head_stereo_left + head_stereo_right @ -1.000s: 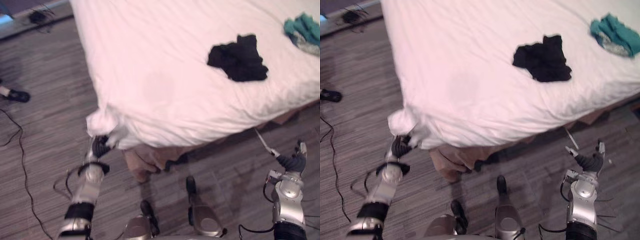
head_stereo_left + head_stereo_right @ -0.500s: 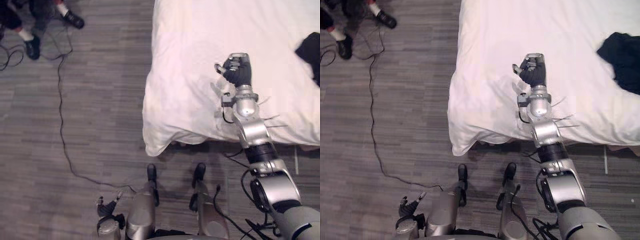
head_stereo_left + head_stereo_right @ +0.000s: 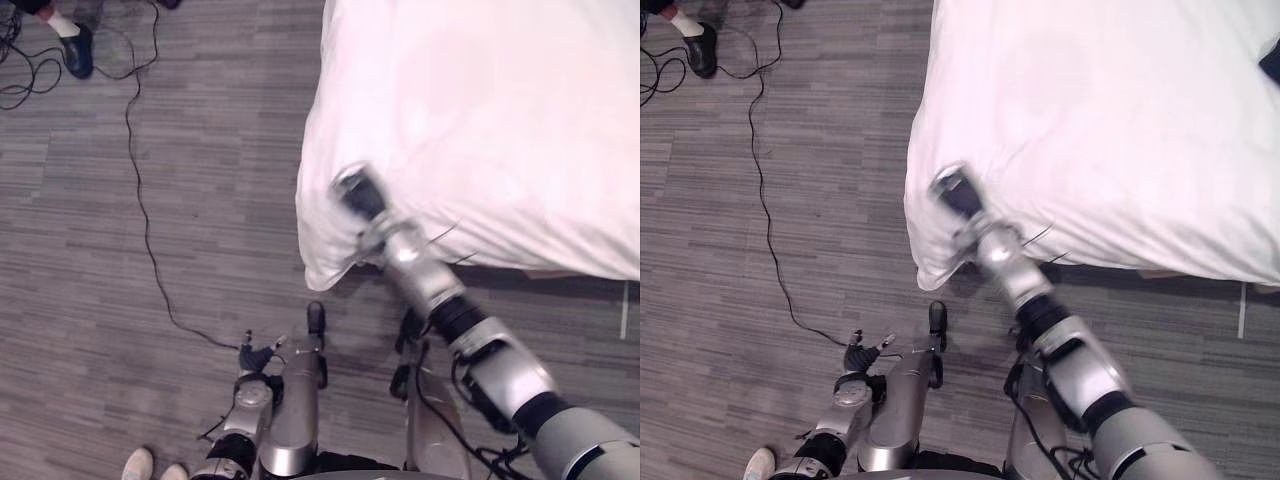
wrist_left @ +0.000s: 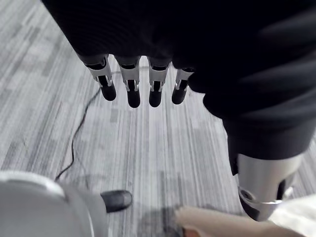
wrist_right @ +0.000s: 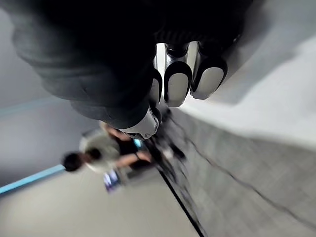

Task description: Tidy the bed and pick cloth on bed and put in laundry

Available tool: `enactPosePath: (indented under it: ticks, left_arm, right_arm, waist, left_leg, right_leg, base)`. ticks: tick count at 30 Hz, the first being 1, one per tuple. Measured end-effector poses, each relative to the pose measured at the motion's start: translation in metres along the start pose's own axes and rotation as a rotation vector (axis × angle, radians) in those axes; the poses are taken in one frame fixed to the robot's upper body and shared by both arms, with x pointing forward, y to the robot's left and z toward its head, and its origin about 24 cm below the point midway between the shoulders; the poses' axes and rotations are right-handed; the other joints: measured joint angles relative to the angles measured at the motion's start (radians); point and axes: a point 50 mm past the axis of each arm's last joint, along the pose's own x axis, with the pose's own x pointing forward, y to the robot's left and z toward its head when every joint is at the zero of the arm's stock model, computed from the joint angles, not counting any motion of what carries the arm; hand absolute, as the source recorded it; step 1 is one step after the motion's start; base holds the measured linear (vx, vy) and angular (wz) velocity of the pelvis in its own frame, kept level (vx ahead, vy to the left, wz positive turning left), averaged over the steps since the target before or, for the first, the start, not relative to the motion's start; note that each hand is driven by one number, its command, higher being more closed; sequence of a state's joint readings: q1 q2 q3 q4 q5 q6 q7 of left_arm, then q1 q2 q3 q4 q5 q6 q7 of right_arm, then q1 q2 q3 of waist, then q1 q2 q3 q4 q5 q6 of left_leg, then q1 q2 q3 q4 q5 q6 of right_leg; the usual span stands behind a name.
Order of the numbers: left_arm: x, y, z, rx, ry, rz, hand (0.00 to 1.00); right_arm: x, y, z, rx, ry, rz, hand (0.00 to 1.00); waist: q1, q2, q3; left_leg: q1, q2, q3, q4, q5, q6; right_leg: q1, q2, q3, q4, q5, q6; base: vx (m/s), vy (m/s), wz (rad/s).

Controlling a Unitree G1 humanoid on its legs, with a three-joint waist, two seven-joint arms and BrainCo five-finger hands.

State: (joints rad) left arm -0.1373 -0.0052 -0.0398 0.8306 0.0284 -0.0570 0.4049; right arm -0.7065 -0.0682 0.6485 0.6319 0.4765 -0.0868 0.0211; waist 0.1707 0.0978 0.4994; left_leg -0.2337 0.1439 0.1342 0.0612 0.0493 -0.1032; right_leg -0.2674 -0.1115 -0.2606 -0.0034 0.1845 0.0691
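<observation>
Right hand sits at the bed corner, grip unreadable; dark cloth lies well beyond it; left hand hangs open, farther off.

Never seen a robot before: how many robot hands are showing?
2. The right robot hand is at the bed's near corner; the left robot hand hangs low over the floor.

Tally, kind by kind

One bed; one dark cloth (only a sliver at the edge); two robot hands, the left robot hand and the right robot hand; one black shoe; two pale shoes; one person in the right wrist view.
</observation>
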Motion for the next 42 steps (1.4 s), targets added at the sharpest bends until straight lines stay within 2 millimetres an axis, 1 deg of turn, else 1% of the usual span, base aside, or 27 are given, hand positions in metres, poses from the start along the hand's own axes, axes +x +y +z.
enactPosePath:
  ticks: [1,3,5,6,7,9,10,13,14,15,17,18,20,22,23,26,29,31,32,33,34,35,36,38,39,41,42]
  left_arm:
    - [0.000,-0.002,0.001,-0.005,-0.004,-0.015,0.00]
    - [-0.001,-0.002,0.000,-0.005,0.000,-0.016,0.00]
    - [-0.001,0.000,-0.003,-0.002,0.009,-0.012,0.00]
    - [-0.003,0.004,-0.008,0.000,0.018,-0.005,0.00]
    - [-0.004,0.007,-0.012,0.004,0.025,-0.003,0.00]
    - [-0.006,0.017,-0.022,0.020,0.050,0.007,0.00]
    - [-0.006,0.020,-0.026,0.030,0.062,0.013,0.00]
    - [-0.007,0.020,-0.028,0.031,0.065,0.010,0.00]
    - [-0.008,0.020,-0.027,0.029,0.062,-0.001,0.00]
    - [-0.008,0.020,-0.027,0.029,0.058,-0.007,0.00]
    - [-0.008,0.017,-0.023,0.023,0.037,-0.017,0.00]
    - [-0.008,0.016,-0.022,0.023,0.032,-0.019,0.00]
    - [-0.006,0.009,-0.015,0.019,0.018,-0.036,0.00]
    - [-0.006,0.007,-0.014,0.016,0.018,-0.041,0.00]
    - [-0.005,0.007,-0.014,0.016,0.019,-0.040,0.00]
    - [-0.002,0.005,-0.009,0.010,0.023,-0.043,0.00]
    - [0.001,0.002,-0.004,0.010,0.012,-0.048,0.00]
    - [0.001,0.001,-0.001,0.003,0.005,-0.047,0.00]
    - [0.002,0.002,-0.001,-0.003,0.009,-0.041,0.00]
    - [0.002,0.003,-0.001,-0.006,0.013,-0.036,0.00]
    - [0.002,0.006,-0.003,-0.013,0.023,-0.021,0.00]
    - [0.001,0.013,-0.007,-0.012,0.032,0.003,0.00]
    - [0.000,0.015,-0.009,-0.009,0.034,0.008,0.00]
    - [-0.004,0.023,-0.018,0.015,0.056,0.017,0.00]
    - [-0.005,0.024,-0.022,0.034,0.064,0.005,0.00]
    - [-0.006,0.022,-0.029,0.143,0.074,-0.074,0.00]
    - [-0.006,0.021,-0.029,0.171,0.073,-0.095,0.00]
  right_arm:
    - [-0.009,0.036,-0.034,0.112,0.120,0.108,1.00]
    - [-0.022,0.077,-0.060,0.214,0.218,0.233,1.00]
    - [-0.020,0.090,-0.048,0.284,0.177,0.281,1.00]
    - [-0.014,0.083,-0.018,0.369,0.032,0.263,1.00]
    - [-0.012,0.077,-0.004,0.411,-0.039,0.242,1.00]
    - [-0.010,0.045,0.032,0.503,-0.243,0.129,1.00]
    - [-0.016,0.013,0.054,0.545,-0.382,0.014,1.00]
    - [-0.044,-0.062,0.077,0.571,-0.594,-0.265,1.00]
    - [-0.057,-0.089,0.083,0.569,-0.650,-0.379,1.00]
    - [-0.062,-0.099,0.085,0.566,-0.670,-0.418,1.00]
    - [-0.084,-0.140,0.103,0.519,-0.757,-0.587,1.00]
    - [-0.087,-0.148,0.107,0.509,-0.769,-0.620,1.00]
    - [-0.104,-0.182,0.111,0.450,-0.753,-0.769,1.00]
    - [-0.111,-0.198,0.102,0.421,-0.684,-0.858,1.00]
    - [-0.116,-0.209,0.087,0.396,-0.600,-0.934,1.00]
    - [-0.117,-0.217,0.093,0.294,-0.556,-0.959,1.00]
    - [-0.123,-0.230,0.086,0.248,-0.475,-1.023,1.00]
    - [-0.141,-0.237,0.066,0.295,-0.444,-1.127,1.00]
    - [-0.164,-0.241,0.032,0.370,-0.359,-1.251,0.00]
    - [-0.178,-0.240,0.011,0.411,-0.306,-1.313,0.00]
    - [-0.204,-0.233,-0.034,0.499,-0.173,-1.435,0.00]
    - [-0.233,-0.210,-0.086,0.597,-0.012,-1.552,0.00]
    - [-0.245,-0.199,-0.104,0.630,0.049,-1.589,0.00]
    - [-0.301,-0.145,-0.166,0.704,0.308,-1.723,0.00]
    - [-0.311,-0.135,-0.175,0.706,0.359,-1.735,0.00]
    - [-0.361,-0.081,-0.207,0.733,0.581,-1.800,0.00]
    - [-0.369,-0.071,-0.211,0.730,0.626,-1.800,0.00]
  waist:
    - [0.005,-0.001,0.000]
    - [0.008,-0.003,-0.001]
    - [0.007,-0.007,-0.003]
    - [0.002,-0.027,-0.014]
    - [-0.002,-0.039,-0.025]
    - [-0.033,-0.077,-0.060]
    - [-0.043,-0.096,-0.074]
    - [-0.055,-0.100,-0.078]
    - [-0.072,-0.094,-0.074]
    - [-0.080,-0.089,-0.072]
    - [-0.101,-0.059,-0.056]
    - [-0.102,-0.049,-0.051]
    - [-0.101,-0.001,-0.027]
    - [-0.098,0.015,-0.019]
    - [-0.098,0.021,-0.016]
    - [-0.098,0.026,-0.014]
    - [-0.096,0.026,-0.014]
    - [-0.103,0.025,-0.014]
    - [-0.105,0.021,-0.013]
    - [-0.107,0.018,-0.012]
    - [-0.116,0.010,-0.007]
    - [-0.148,-0.005,0.002]
    - [-0.162,-0.013,0.007]
    - [-0.212,-0.053,0.012]
    - [-0.222,-0.063,0.006]
    - [-0.273,-0.096,-0.056]
    - [-0.277,-0.100,-0.068]
  left_leg:
    - [0.024,0.005,-0.006,-0.017,0.003,-0.004]
    - [0.053,0.011,-0.009,-0.036,0.010,-0.008]
    - [0.104,0.011,-0.008,-0.063,0.017,-0.011]
    - [0.137,0.010,0.004,-0.068,0.016,-0.011]
    - [0.145,0.009,0.010,-0.072,0.016,-0.011]
    - [0.154,0.008,0.023,-0.091,0.016,-0.011]
    - [0.166,0.006,0.039,-0.097,0.015,-0.011]
    - [0.177,-0.003,0.070,-0.098,0.014,-0.008]
    - [0.168,-0.005,0.076,-0.094,0.014,-0.007]
    - [0.161,-0.005,0.077,-0.090,0.014,-0.007]
    - [0.099,-0.005,0.091,-0.025,-0.002,0.004]
    - [0.077,-0.004,0.092,0.001,-0.012,0.006]
    - [-0.011,0.005,0.092,0.100,-0.049,0.017]
    - [-0.056,0.012,0.092,0.145,-0.065,0.018]
    - [-0.097,0.017,0.091,0.185,-0.081,0.020]
    - [-0.134,0.031,0.101,0.253,-0.113,0.021]
    - [-0.153,0.055,0.108,0.325,-0.149,0.019]
    - [-0.149,0.054,0.110,0.331,-0.150,0.020]
    - [-0.133,0.052,0.112,0.324,-0.150,0.020]
    - [-0.119,0.051,0.113,0.316,-0.150,0.020]
    - [-0.083,0.046,0.115,0.287,-0.150,0.020]
    - [-0.024,0.037,0.124,0.235,-0.149,0.020]
    - [0.000,0.030,0.128,0.212,-0.148,0.018]
    - [0.132,0.008,0.182,0.091,-0.139,0.005]
    - [0.150,0.002,0.196,0.068,-0.137,0.002]
    - [0.232,-0.012,0.253,-0.022,-0.127,-0.015]
    - [0.245,-0.009,0.273,-0.031,-0.125,-0.018]
  right_leg:
    - [0.024,0.004,-0.015,-0.001,-0.012,-0.002]
    - [0.053,0.008,-0.027,-0.001,-0.021,0.000]
    - [0.094,0.012,-0.033,-0.005,-0.023,0.004]
    - [0.124,0.017,-0.025,-0.014,-0.026,0.008]
    - [0.130,0.018,-0.018,-0.021,-0.026,0.008]
    - [0.131,0.021,-0.008,-0.036,-0.021,0.008]
    - [0.131,0.022,0.008,-0.040,-0.018,0.008]
    - [0.125,0.018,0.044,-0.050,-0.004,0.015]
    - [0.113,0.015,0.050,-0.047,-0.002,0.014]
    - [0.102,0.013,0.052,-0.037,-0.002,0.014]
    - [0.027,0.002,0.075,0.033,-0.010,0.021]
    - [0.006,0.000,0.080,0.051,-0.014,0.022]
    - [-0.076,-0.006,0.096,0.124,-0.032,0.022]
    - [-0.126,-0.008,0.099,0.172,-0.049,0.017]
    - [-0.174,-0.010,0.106,0.218,-0.066,0.014]
    - [-0.216,-0.007,0.129,0.272,-0.087,0.012]
    - [-0.221,0.004,0.146,0.292,-0.093,0.012]
    - [-0.207,0.005,0.152,0.275,-0.092,0.012]
    - [-0.183,0.005,0.153,0.254,-0.092,0.012]
    - [-0.168,0.005,0.152,0.242,-0.092,0.012]
    - [-0.129,0.004,0.153,0.210,-0.092,0.012]
    - [-0.071,0.004,0.156,0.156,-0.092,0.013]
    - [-0.047,0.004,0.160,0.134,-0.092,0.013]
    - [0.049,0.004,0.199,0.035,-0.089,0.019]
    - [0.058,0.004,0.208,0.026,-0.086,0.023]
    - [0.075,0.009,0.233,-0.005,-0.076,0.030]
    - [0.074,0.014,0.226,-0.004,-0.076,0.030]
  base:
    - [0.11,-0.026,0.22]
    - [0.10,-0.018,0.19]
    - [0.09,-0.001,0.03]
    - [0.07,0.016,-0.14]
    - [0.04,0.020,-0.20]
    - [0.03,0.027,-0.20]
    - [0.03,0.038,-0.33]
    - [0.00,0.035,-0.32]
    - [0.00,0.035,-0.19]
    - [-0.01,0.032,-0.15]
    - [-0.02,0.025,-0.18]
    - [-0.05,0.005,-0.17]
    - [-0.12,-0.003,-0.09]
    - [-0.12,-0.007,-0.04]
    - [-0.11,-0.031,-0.10]
    - [-0.10,-0.025,-0.16]
    - [-0.14,-0.018,-0.18]
    - [-0.07,0.020,-0.07]
    - [0.00,0.000,0.00]
    - [0.00,0.000,0.00]
    - [0.09,0.004,-0.01]
    - [0.09,-0.001,-0.04]
    - [0.12,0.016,-0.25]
    - [0.11,0.068,-0.60]
    - [0.09,0.074,-0.68]
    - [0.15,0.056,-0.62]
    - [0.21,0.025,-0.88]
